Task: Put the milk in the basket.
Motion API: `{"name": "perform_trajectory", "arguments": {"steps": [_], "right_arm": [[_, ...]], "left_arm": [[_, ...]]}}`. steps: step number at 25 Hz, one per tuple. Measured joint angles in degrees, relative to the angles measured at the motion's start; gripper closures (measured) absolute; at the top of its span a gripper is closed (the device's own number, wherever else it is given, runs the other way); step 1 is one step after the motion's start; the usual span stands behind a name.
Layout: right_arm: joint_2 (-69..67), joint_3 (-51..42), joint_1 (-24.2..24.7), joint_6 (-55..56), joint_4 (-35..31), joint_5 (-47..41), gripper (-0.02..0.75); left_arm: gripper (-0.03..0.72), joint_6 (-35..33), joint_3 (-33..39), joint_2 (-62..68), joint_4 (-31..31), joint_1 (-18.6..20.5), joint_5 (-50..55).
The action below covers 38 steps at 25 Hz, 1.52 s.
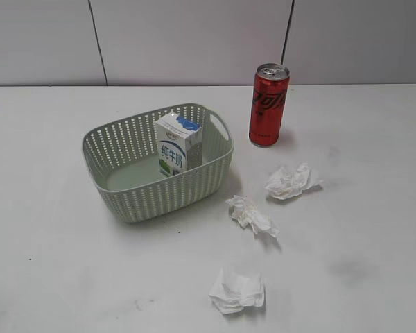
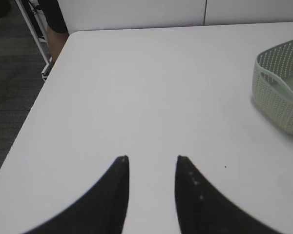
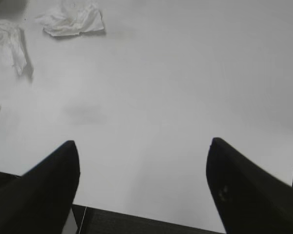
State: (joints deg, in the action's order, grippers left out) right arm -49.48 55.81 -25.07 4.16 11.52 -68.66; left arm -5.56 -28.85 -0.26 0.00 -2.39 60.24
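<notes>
The milk [image 1: 178, 144], a small white carton with a blue top corner and blue characters, stands upright inside the pale green basket [image 1: 121, 187] in the exterior view. The basket's corner also shows at the right edge of the left wrist view [image 2: 278, 92]. Neither arm shows in the exterior view. My left gripper [image 2: 151, 158] is open and empty over bare table, left of the basket. My right gripper [image 3: 142, 142] is wide open and empty over the table's near edge.
A tall red soda can [image 1: 269, 105] stands right of the basket. Three crumpled tissues lie on the white table [image 1: 292, 181], [image 1: 250, 214], [image 1: 237, 291]; two show in the right wrist view [image 3: 72, 18], [image 3: 10, 41]. The table's left edge [image 2: 36, 105] drops to dark floor.
</notes>
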Motion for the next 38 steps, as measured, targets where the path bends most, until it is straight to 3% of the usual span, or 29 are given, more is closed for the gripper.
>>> {"name": "perform_trajectory", "arguments": {"steps": [14,26,38], "right_arm": [[30.0,-23.5,0.0,-0.2,-2.5,0.0,0.114],[33.1,-26.7,0.0,-1.5,-3.1,7.5,0.142],[33.1,-26.9,0.0,-1.9,-3.5,8.6,0.157]], "left_arm": [[0.449,0.0,0.0,0.0,0.0,0.0,0.0],[0.449,0.0,0.0,0.0,0.0,0.0,0.0],[0.449,0.0,0.0,0.0,0.0,0.0,0.0]]}}
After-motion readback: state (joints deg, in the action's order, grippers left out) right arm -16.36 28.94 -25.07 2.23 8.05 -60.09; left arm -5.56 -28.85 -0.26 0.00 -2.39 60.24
